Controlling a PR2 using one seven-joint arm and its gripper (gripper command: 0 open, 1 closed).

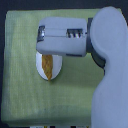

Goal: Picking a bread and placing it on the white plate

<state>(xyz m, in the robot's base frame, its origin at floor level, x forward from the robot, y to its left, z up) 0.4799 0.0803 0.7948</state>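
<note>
The white plate [57, 68] lies on the green cloth near the middle of the exterior view, and its upper part is hidden under my arm. The bread [48, 68], a narrow golden-brown loaf, rests on the plate lengthwise, its upper end covered by the arm. My gripper [40, 33] reaches in from the exterior view's right and sits above the plate's top edge, its tip pointing to the exterior view's left. A dark slot shows at the tip, but the blur hides how the fingers stand. Nothing visible is held in it.
A green-yellow cloth [20, 75] covers the table. The bulky white arm [107, 65] fills the exterior view's right side, top to bottom. The table's front edge [45, 123] runs along the bottom.
</note>
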